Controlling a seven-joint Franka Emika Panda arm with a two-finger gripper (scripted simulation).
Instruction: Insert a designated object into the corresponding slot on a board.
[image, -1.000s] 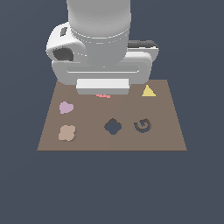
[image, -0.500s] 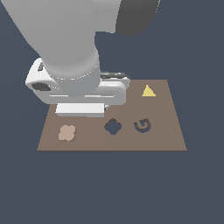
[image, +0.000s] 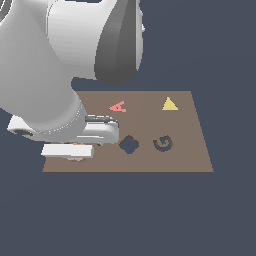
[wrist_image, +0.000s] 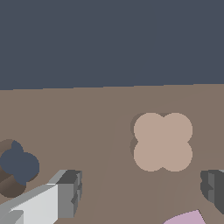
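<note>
Arm moved lower; clover piece (wrist_image: 162, 141) flat between spread jaws.

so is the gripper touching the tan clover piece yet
Apart. In the wrist view the fingers stand wide on either side of the tan clover piece, with bare board visible between each and the piece.

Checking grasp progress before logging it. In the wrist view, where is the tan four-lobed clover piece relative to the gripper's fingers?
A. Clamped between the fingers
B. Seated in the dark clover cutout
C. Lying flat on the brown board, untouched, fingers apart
C: the tan clover piece lies flat on the brown board, clear of both spread fingers of the gripper.
</note>
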